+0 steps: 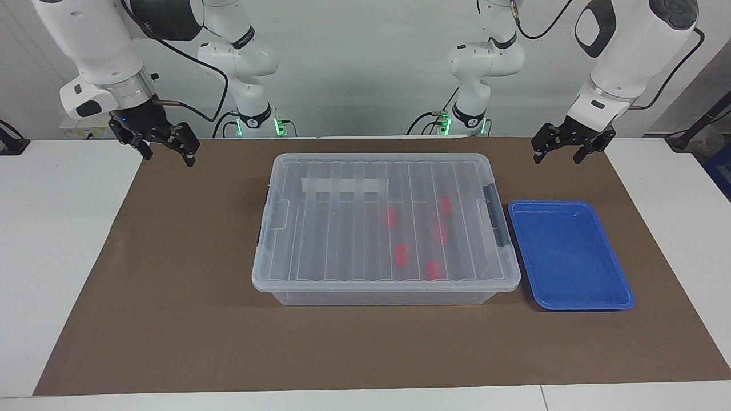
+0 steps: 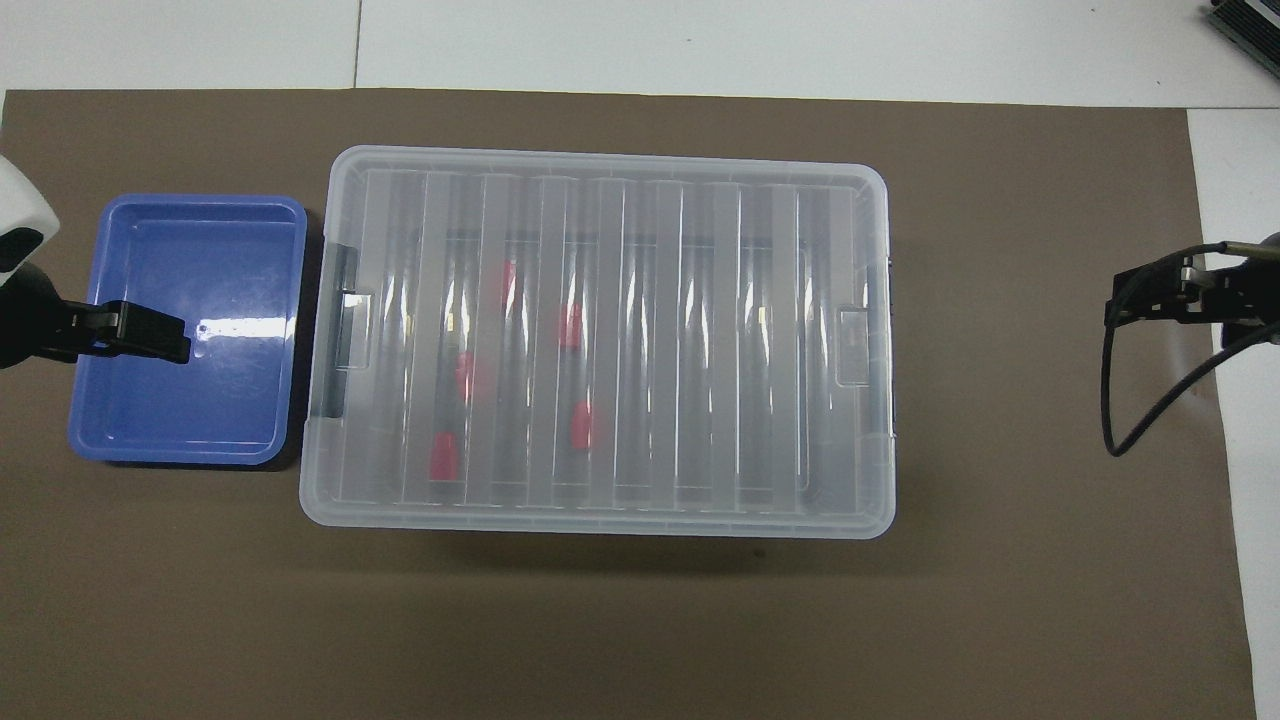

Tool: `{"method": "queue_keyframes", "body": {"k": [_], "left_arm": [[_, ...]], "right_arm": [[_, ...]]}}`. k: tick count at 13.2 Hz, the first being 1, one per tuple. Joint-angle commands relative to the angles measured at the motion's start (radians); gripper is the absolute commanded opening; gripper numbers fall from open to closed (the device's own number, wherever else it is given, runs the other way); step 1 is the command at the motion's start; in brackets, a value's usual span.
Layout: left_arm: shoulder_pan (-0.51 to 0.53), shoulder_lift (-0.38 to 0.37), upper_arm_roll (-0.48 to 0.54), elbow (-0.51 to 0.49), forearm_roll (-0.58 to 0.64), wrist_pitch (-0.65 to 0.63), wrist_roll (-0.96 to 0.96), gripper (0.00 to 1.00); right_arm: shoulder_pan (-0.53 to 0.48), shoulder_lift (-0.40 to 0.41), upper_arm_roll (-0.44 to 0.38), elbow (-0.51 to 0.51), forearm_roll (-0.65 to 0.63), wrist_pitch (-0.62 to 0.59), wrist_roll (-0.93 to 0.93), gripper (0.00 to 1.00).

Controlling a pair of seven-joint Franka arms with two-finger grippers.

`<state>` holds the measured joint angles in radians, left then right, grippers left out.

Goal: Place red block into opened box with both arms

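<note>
Five red blocks are seen through the ribbed lid (image 1: 365, 188) of the box (image 1: 386, 224), all gathered in the half toward the left arm's end of the table. All are lying on the floor of the box. The lid is seated flat on the box, and a dark grey latch (image 1: 494, 222) is seen at the end beside the tray.

Beside that end, a blue tray (image 1: 571, 254) is laid on the brown mat (image 1: 171, 319), close to the box but not touching it.

The left gripper (image 1: 565, 147) is held in the air above the blue tray, fingers spread apart, nothing carried. In the facing view it appears beyond the tray only because it is raised.

The right gripper (image 1: 165, 149) is held above the edge of the mat at the right arm's end, well apart from the box. Its fingers are likewise parted, and nothing is gripped.
</note>
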<state>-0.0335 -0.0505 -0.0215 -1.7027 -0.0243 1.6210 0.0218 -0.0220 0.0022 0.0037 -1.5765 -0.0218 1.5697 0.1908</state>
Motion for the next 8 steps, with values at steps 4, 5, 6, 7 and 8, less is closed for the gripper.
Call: {"method": "queue_keyframes", "body": {"k": [4, 5, 6, 7, 8], "left_arm": [[-0.003, -0.02, 0.012, -0.022, 0.006, 0.016, 0.004, 1.0], [-0.003, -0.02, 0.012, -0.021, 0.006, 0.017, 0.004, 1.0], [-0.005, -0.02, 0.012, -0.021, 0.006, 0.016, 0.003, 1.0], [-0.003, -0.02, 0.012, -0.021, 0.006, 0.016, 0.003, 1.0], [-0.003, -0.022, 0.012, -0.02, 0.006, 0.016, 0.004, 1.0]], "right_arm": [[-0.004, 0.004, 0.004, 0.004, 0.009, -0.01, -0.018, 1.0], [-0.004, 0.004, 0.004, 0.004, 0.011, -0.011, -0.019, 1.0], [-0.004, 0.002, 0.004, 0.003, 0.013, -0.013, -0.021, 1.0], [-0.004, 0.002, 0.004, 0.001, 0.013, -0.013, -0.022, 1.0], [-0.004, 0.002, 0.004, 0.003, 0.013, -0.013, -0.022, 1.0]]}}
